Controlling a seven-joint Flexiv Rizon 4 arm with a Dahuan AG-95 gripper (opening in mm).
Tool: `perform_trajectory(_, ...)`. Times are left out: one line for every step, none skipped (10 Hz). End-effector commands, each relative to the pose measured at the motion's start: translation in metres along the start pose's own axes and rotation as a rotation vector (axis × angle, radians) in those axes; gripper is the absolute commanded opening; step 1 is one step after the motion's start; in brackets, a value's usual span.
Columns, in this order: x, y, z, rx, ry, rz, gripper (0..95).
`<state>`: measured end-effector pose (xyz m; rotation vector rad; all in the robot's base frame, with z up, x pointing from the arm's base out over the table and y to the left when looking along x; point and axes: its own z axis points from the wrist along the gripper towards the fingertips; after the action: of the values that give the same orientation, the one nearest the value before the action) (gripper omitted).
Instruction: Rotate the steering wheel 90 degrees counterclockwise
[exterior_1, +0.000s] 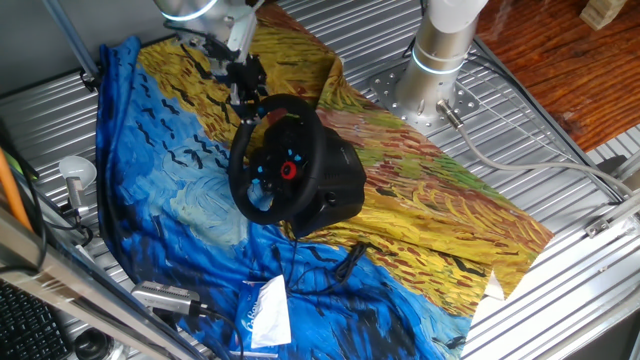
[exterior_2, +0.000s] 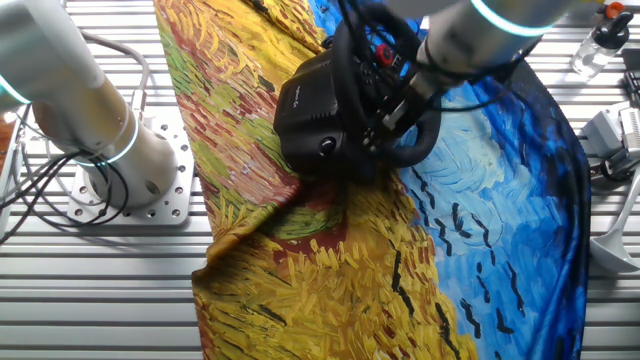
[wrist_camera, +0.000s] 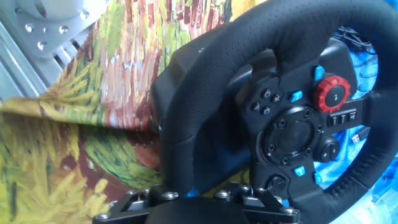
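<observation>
Gripping the steering wheel (exterior_1: 272, 160) at its upper rim w/ my jaws, which are closed on the black rim (hand view). Wheel and its base (exterior_2: 315, 115) sit mid-surface on a blue/yellow painted cloth (exterior_1: 440, 200).

Logo on the wheel's base, txt on the white-and-blue packet.

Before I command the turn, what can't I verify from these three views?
- Whether the hand is clamped on the steering wheel: its fingertips are hidden by the rim in one fixed view, by the arm in the other, and cut off at the hand view's bottom edge.
- Wheel face: hidden by its base in the other fixed view.
</observation>
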<state>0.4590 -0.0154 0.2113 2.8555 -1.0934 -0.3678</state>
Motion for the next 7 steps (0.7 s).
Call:
perform_trajectory(-0.009,-0.009,-0.026,-0.079,-0.024,0.109,57.0)
perform_trajectory(-0.013,-0.012,-0.034,-0.101,-0.023,0.173,57.0)
perform_trajectory(-0.016,-0.013,-0.039,-0.114,-0.027,0.231,57.0)
perform_trajectory(-0.025,-0.016,-0.049,-0.152,-0.029,0.381,38.0)
perform_trajectory(-0.032,-0.017,-0.057,-0.175,-0.019,0.519,38.0)
perform_trajectory(-0.039,-0.018,-0.063,-0.185,-0.016,0.662,38.0)
perform_trajectory(-0.045,-0.018,-0.066,-0.189,-0.016,0.808,19.0)
